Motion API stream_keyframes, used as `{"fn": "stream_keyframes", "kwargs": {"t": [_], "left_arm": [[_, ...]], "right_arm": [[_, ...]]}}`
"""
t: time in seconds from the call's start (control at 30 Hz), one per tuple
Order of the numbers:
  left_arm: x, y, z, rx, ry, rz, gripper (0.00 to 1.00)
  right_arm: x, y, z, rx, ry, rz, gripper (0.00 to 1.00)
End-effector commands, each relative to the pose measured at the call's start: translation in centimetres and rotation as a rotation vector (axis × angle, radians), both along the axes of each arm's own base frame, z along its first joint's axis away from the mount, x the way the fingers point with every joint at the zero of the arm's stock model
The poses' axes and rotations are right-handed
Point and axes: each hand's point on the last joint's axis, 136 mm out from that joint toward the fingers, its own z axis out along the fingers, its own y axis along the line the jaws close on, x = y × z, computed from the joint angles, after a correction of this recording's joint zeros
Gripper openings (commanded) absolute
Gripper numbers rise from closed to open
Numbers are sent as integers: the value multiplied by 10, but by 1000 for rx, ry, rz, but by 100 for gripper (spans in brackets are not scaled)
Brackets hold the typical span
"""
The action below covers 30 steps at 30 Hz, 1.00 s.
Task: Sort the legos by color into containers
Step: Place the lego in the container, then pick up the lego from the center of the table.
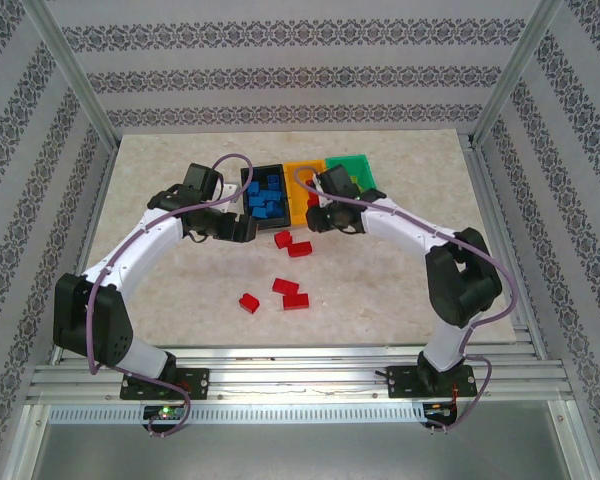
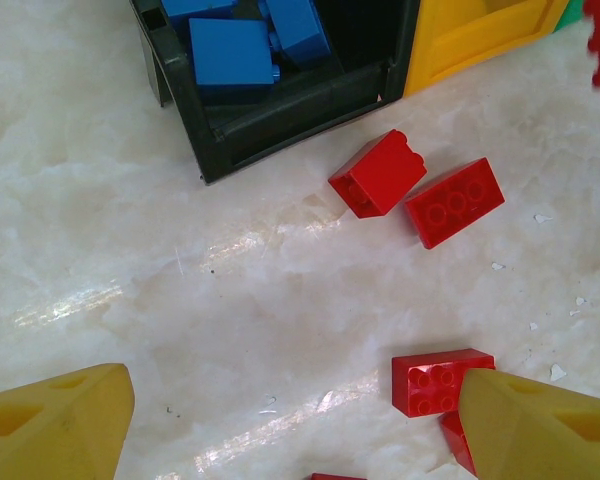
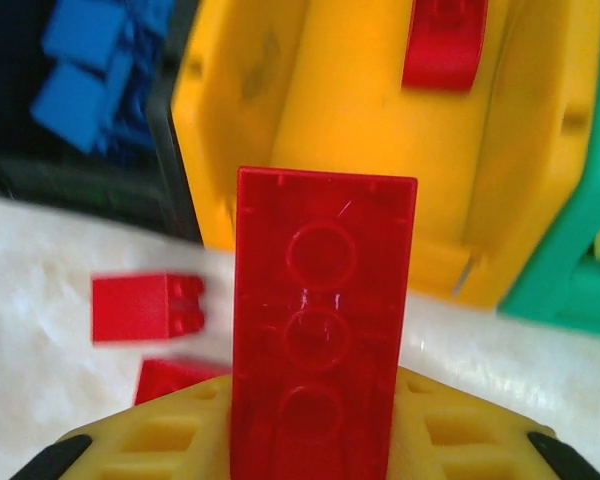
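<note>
We hold a red brick (image 3: 323,300) in our right gripper (image 3: 320,440) over the orange-yellow bin (image 3: 540,150), probably above rim height; it is now opening to release it. Our left gripper (image 2: 298,415) gapes wide over bare table, left of the loose red bricks (image 2: 450,200)

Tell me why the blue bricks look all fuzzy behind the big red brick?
Right wrist view: the big red brick sits sharp and very close, so the blue bricks behind it smear out of focus. Left wrist view: the red bricks look sharp, but bright glare streaks the shiny table.
</note>
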Motion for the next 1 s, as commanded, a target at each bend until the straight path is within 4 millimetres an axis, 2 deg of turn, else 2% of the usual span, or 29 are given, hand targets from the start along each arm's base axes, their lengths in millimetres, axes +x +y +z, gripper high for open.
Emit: {"fn": "stream_keyframes", "kwargs": {"t": [0.0, 0.13, 0.27, 0.33, 0.5, 0.8, 0.97], "left_arm": [[0, 5, 14, 0, -32, -2, 85], [0, 5, 14, 0, -31, -2, 85], [0, 6, 15, 7, -37, -1, 85], [-1, 7, 16, 10, -40, 0, 85], [-1, 8, 18, 12, -46, -1, 85], [-1, 7, 17, 10, -44, -2, 85], [-1, 8, 16, 15, -44, -1, 85]], "right_arm": [[27, 12, 11, 78, -14, -13, 32], [56, 21, 22, 117, -16, -12, 33], [72, 23, 21, 107, -5, -22, 48], [72, 24, 19, 113, 3, -19, 50], [54, 24, 9, 121, 19, -10, 51], [-2, 12, -15, 64, 79, 53, 52], [-29, 14, -28, 34, 111, 98, 53]]}}
